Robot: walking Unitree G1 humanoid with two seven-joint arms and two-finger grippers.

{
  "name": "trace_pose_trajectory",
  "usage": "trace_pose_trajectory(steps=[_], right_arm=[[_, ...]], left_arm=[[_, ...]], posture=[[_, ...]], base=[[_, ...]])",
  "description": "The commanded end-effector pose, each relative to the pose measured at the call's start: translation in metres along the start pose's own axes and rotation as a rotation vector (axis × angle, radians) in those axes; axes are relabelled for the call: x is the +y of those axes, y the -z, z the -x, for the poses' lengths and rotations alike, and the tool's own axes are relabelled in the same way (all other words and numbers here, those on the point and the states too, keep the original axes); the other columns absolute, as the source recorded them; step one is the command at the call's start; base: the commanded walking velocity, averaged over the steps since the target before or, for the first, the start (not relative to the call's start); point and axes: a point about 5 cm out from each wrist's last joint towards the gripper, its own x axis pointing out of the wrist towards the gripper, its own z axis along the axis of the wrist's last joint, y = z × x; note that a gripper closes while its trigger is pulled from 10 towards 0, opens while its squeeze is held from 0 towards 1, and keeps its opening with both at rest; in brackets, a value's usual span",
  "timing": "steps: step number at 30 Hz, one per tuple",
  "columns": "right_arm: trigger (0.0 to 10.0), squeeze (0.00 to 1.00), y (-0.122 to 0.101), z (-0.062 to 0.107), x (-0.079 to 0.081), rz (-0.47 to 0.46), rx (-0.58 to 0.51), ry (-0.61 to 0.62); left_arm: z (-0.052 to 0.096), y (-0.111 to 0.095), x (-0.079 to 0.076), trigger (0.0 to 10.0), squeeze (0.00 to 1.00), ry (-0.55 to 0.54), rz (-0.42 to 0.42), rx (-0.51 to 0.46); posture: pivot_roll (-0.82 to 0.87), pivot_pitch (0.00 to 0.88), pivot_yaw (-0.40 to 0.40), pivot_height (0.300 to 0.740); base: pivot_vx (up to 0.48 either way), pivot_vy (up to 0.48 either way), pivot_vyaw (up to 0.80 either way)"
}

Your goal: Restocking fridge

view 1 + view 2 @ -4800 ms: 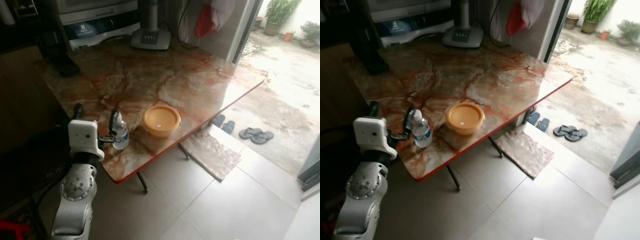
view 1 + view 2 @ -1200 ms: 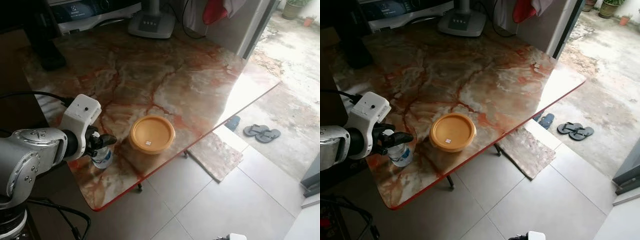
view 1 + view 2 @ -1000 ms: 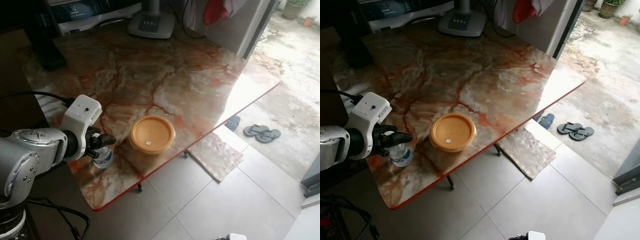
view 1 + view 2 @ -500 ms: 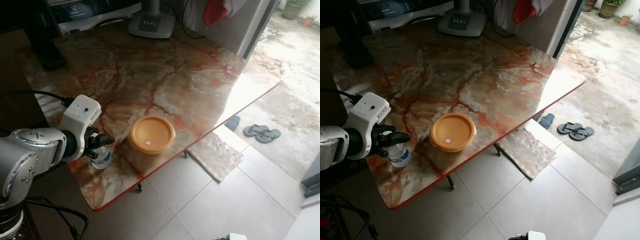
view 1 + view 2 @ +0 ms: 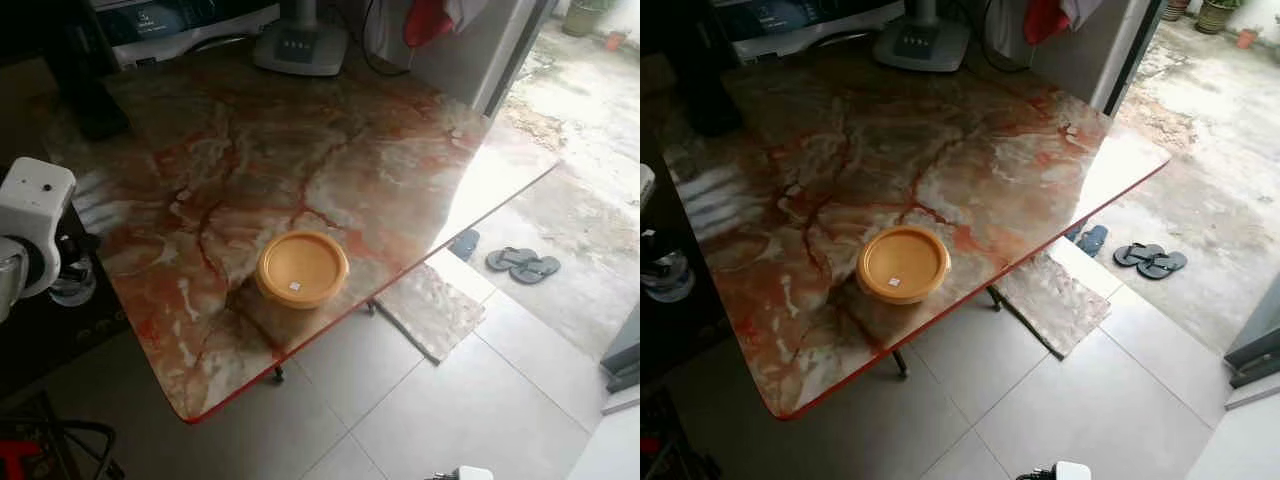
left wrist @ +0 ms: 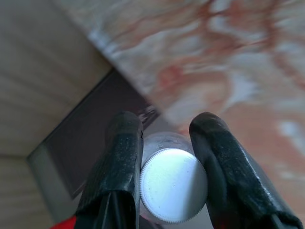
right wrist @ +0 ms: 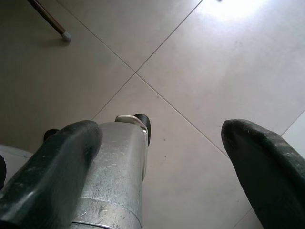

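Two black fingers of the left end effector are clamping the water bottle by its neck, carrying it clear of the desk edge, likely fridge-bound; the right end effector is hanging wide

A marble table with a red rim carries a fan base at its far edge, beside an appliance. A red cloth hangs behind. Below the right corner lie a stone slab on tiled floor and dark sandals on the concrete outside.
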Motion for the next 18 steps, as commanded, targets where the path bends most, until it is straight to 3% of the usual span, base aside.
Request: trace_pose_trajectory(steps=[1,6,7,10,13,15,18], right_arm=[[10.0,0.00,0.022,0.007,0.002,0.001,0.090,-0.011],[10.0,0.00,0.022,0.007,0.002,0.002,0.090,-0.012],[10.0,0.00,0.022,0.007,0.001,0.003,0.091,-0.012],[10.0,0.00,0.022,0.007,0.001,0.005,0.092,-0.011],[10.0,0.00,0.022,0.007,0.000,0.006,0.094,-0.010],[10.0,0.00,0.022,0.007,0.000,0.007,0.094,-0.010],[10.0,0.00,0.021,0.007,-0.001,0.010,0.093,-0.009]], left_arm=[[-0.008,0.018,0.020,10.0,0.00,-0.105,0.047,0.003],[-0.016,0.040,0.025,10.0,0.00,-0.148,0.056,0.042],[-0.025,0.068,0.024,10.0,0.00,-0.181,0.067,0.059],[-0.032,0.102,0.020,10.0,0.00,-0.232,0.065,0.087],[-0.037,0.131,0.006,10.0,0.00,-0.153,0.199,0.142],[-0.039,0.146,-0.006,10.0,0.00,-0.109,0.244,0.152],[-0.043,0.186,-0.030,10.0,0.00,-0.063,0.282,0.233]], posture=[[0.22,0.138,-0.055,0.740],[0.21,0.139,-0.056,0.740],[0.21,0.139,-0.059,0.740],[0.21,0.135,-0.062,0.740],[0.20,0.132,-0.068,0.740],[0.20,0.128,-0.074,0.740],[0.18,0.125,-0.075,0.740]], base=[[0.000,0.000,0.00],[0.000,0.000,0.00],[0.000,0.000,0.00],[0.000,0.000,0.00],[0.000,0.000,0.00],[0.000,0.000,0.00],[0.000,0.000,0.00]])
